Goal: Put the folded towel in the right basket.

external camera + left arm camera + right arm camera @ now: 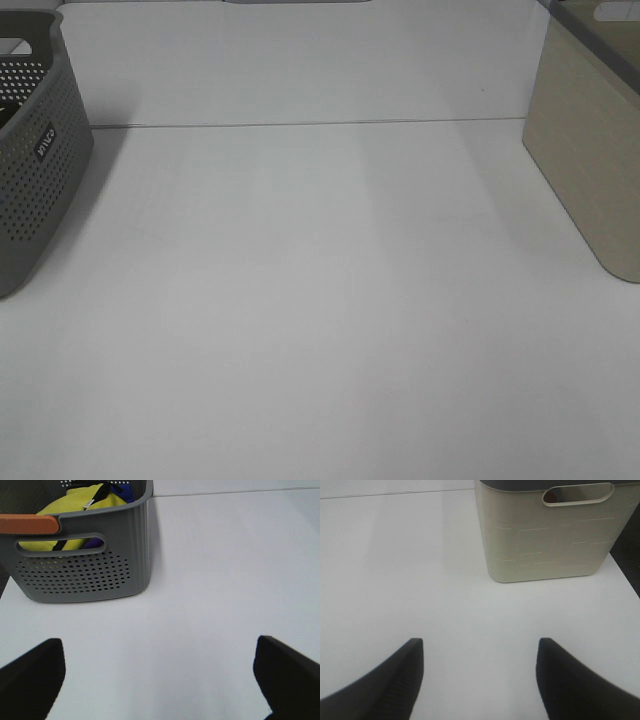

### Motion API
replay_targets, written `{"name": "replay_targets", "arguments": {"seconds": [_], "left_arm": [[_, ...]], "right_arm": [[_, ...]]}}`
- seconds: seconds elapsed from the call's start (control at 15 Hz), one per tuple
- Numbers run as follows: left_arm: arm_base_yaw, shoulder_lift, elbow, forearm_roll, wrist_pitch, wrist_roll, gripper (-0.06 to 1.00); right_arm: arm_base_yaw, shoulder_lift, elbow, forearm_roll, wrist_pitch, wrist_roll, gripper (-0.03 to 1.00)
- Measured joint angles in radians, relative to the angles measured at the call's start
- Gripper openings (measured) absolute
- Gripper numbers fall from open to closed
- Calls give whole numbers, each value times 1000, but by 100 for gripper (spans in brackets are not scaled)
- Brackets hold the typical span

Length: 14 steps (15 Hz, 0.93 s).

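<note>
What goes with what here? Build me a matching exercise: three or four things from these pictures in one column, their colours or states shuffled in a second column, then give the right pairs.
Things:
1. left basket
2. right basket
3. cloth in the left basket
4. left end effector

Colours or states:
A. beige, solid walls
B. open, holding nothing
C. grey, walls full of holes
D. yellow

Pairs: 1-C, 2-A, 3-D, 4-B
</note>
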Motion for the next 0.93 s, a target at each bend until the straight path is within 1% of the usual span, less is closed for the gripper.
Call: {"name": "replay_targets", "arguments": {"seconds": [0.93], "left_arm": [[0,0,0,0,0,0,97]], "right_arm": [[0,0,0,0,0,0,62]]}}
